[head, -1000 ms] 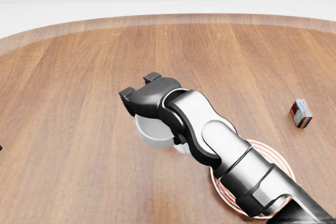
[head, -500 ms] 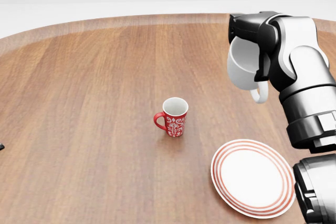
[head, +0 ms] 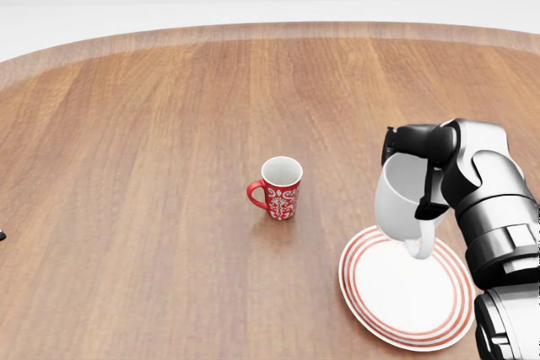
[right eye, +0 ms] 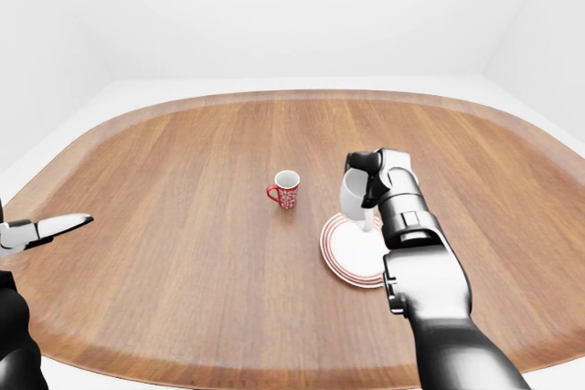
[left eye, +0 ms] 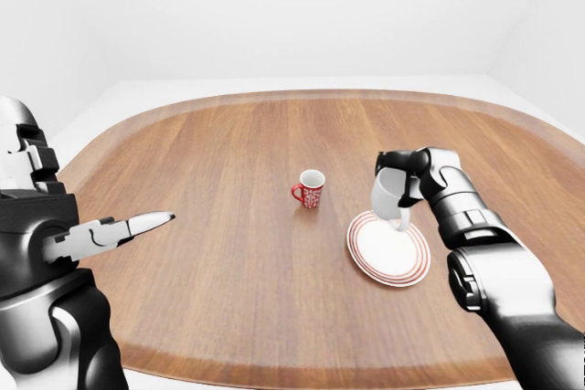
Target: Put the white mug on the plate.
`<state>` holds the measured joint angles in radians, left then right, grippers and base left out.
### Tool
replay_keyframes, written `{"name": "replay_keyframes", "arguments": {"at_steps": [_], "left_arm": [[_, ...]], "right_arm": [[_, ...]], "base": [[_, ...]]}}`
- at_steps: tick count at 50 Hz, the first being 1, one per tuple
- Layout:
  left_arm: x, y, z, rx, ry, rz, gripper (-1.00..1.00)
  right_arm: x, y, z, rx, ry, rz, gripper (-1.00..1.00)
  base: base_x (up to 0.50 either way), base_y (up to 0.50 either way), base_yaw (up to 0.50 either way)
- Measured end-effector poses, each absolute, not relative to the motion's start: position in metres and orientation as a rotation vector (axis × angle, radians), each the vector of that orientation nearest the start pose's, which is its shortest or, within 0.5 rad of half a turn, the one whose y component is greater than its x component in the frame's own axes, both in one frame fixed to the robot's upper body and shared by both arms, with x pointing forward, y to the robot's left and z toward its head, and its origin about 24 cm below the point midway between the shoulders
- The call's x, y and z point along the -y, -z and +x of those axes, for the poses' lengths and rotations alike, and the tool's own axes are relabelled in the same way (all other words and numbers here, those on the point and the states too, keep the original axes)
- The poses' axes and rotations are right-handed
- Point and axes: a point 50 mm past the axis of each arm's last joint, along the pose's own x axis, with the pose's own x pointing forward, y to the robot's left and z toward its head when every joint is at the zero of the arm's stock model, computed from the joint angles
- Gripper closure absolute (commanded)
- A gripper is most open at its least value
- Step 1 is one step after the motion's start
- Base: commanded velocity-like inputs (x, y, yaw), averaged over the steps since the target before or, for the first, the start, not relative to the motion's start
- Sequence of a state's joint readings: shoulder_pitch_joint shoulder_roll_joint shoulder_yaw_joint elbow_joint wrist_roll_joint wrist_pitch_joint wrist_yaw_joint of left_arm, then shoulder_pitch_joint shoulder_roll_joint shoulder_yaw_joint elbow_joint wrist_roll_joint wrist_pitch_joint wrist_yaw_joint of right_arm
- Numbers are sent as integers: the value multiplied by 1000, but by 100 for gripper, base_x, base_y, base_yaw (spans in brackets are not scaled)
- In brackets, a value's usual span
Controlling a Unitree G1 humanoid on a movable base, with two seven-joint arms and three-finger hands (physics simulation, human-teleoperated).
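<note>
My right hand [head: 415, 171] is shut on the white mug [head: 400, 200] and holds it just above the back part of the white plate with red rings [head: 405, 291], at the lower right of the head view. The mug hangs tilted, its handle [head: 418, 246] low over the plate. Whether the mug touches the plate I cannot tell. My left hand [left eye: 123, 226] is open and empty at the left of the left-eye view, far from the mug.
A red patterned mug [head: 280, 187] stands upright on the round wooden table [head: 152, 166], left of the plate. The table's rim [left eye: 302, 96] curves along the top of the views.
My right hand lifted the white mug from beside the red mug, swung it up to the right, then lowered it over the plate. A small box seen one second ago at the right is now behind my arm.
</note>
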<state>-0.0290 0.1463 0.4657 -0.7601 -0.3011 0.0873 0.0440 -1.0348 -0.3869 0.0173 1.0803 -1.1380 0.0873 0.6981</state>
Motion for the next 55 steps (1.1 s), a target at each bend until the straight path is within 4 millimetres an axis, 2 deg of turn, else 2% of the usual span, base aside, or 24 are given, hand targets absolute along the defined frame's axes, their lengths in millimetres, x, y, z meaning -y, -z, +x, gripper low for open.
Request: {"name": "replay_keyframes", "arguments": {"at_steps": [12, 21, 35, 55], "left_arm": [[-240, -219, 181, 771, -300, -2, -100], [-239, -219, 181, 773, -301, -2, -100], [-239, -220, 181, 778, -300, -2, -100], [-240, -220, 180, 779, -300, -1, -100]], "right_arm": [[222, -87, 385, -768, -510, -1275, 100], [228, -68, 376, -832, -537, -1240, 100], [239, -56, 367, -881, -538, -1211, 100], [240, -43, 360, -917, -555, -1158, 100]], "base": [[0, 0, 0], [0, 0, 0], [0, 0, 0], [0, 0, 0]]}}
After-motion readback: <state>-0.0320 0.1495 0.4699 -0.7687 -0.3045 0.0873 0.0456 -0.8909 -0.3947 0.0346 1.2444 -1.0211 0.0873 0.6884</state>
